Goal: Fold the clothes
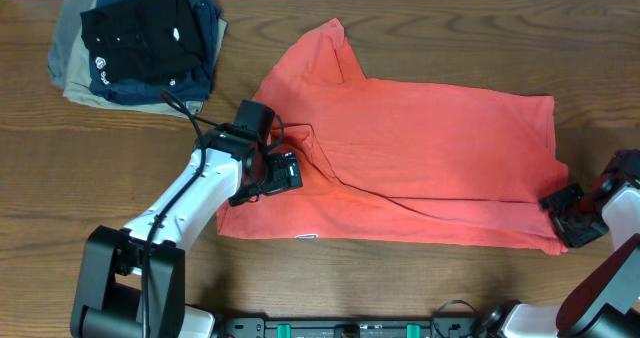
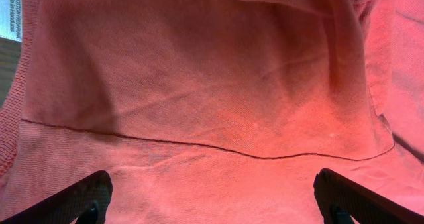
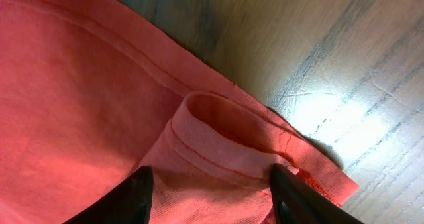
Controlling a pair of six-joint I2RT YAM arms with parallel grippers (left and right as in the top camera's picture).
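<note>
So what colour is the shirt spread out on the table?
Coral red. The T-shirt shows best in the overhead view.

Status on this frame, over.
Left gripper open, over T-shirt. Right gripper straddles its hem corner, grip unclear. T-shirt lies mostly flat. Folded garment stack sits apart.

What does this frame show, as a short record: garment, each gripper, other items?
garment: coral-red T-shirt, spread wide on the wooden table, label lettering visible
left gripper: open, over the shirt's end nearer the stack, holding nothing
right gripper: at the shirt's opposite near corner, fingers either side of a rolled hem; grip unclear
other items: stack of folded garments, black on navy on khaki, far left corner, apart from the shirt
task state: no tidy fold yet
</note>
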